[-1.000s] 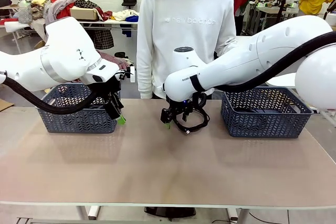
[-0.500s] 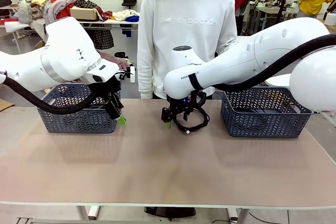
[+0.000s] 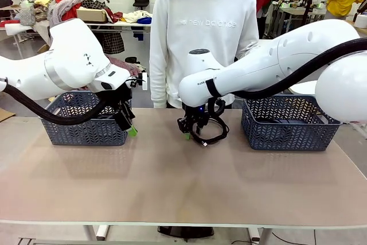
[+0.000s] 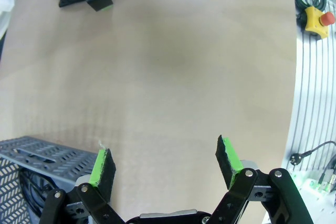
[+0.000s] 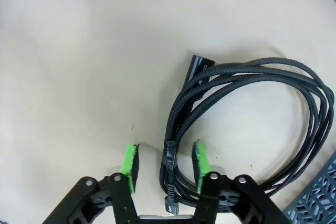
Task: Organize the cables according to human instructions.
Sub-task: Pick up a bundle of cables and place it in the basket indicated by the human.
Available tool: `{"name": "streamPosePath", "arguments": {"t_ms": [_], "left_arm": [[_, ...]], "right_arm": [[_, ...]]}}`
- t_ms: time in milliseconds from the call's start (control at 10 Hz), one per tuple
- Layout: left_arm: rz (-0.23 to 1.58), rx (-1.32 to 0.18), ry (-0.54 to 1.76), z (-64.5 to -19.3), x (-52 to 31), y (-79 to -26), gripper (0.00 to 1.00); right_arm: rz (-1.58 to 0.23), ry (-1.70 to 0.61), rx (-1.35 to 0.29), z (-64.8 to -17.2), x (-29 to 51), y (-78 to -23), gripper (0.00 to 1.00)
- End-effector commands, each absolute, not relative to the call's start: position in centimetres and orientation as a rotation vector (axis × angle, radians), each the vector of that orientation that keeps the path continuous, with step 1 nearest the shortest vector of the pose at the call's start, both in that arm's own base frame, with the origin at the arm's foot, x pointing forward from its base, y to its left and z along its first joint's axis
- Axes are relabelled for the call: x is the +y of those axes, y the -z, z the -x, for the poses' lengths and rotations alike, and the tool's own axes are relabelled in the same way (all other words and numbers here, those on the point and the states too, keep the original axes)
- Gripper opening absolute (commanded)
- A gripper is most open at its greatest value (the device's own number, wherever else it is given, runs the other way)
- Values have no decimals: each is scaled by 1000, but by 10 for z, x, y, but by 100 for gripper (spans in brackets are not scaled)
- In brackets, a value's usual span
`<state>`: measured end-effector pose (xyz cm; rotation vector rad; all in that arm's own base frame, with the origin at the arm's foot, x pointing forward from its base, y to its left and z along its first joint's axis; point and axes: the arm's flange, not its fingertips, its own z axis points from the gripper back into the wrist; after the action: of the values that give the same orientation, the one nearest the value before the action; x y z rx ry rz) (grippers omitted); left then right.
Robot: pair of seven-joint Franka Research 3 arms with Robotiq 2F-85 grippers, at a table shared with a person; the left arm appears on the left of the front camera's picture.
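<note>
Straddling one side of the coiled black cable (image 5: 247, 114), the right gripper (image 5: 164, 169) sits low over the table (image 3: 172, 187) w/ jaws partway in. In the right wrist view several strands run between the green pads (image 5: 200, 160); there's a gap btwn the bundle and the left pad, so can't tell if it's gripped yet. The cable lies flat on the table, loops fanning out away from the gripper, a black plug end (image 5: 195, 69) poking out of the coil's far side.

Taking the cable as landmark, front view: cable (image 3: 211, 134) is near the table's far edge, directly in front of the person (image 3: 203, 32) in the white sweatshirt. Right-hand basket (image 3: 287, 124) stands just beside it on the robot's right, something dark inside, can't make out what. Left-hand basket (image 3: 86, 124) is well apart on the other side. Left gripper (image 3: 129, 125) hangs at that basket's inner end, well clear of the cable, jaws spread wide w/ nothing btwn them, bare tabletop beneath in the left wrist view (image 4: 165, 163).
</note>
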<state>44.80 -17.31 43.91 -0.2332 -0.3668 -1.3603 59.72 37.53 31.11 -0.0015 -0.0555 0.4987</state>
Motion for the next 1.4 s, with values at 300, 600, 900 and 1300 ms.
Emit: {"name": "streamPosePath", "arguments": {"t_ms": [300, 600, 900, 1300], "left_arm": [[237, -364, 1357, -449, -172, -440, 100], [237, -364, 1357, -449, -172, -440, 100], [237, -364, 1357, -449, -172, -440, 100], [237, -364, 1357, -449, -172, -440, 100]], "right_arm": [[-11, -461, -40, -598, 377, -312, 4], [-34, -467, -60, -591, 376, -323, 0], [-47, -540, -88, -578, 369, -357, 0], [-19, -1023, -58, -569, 345, -423, 0]]}}
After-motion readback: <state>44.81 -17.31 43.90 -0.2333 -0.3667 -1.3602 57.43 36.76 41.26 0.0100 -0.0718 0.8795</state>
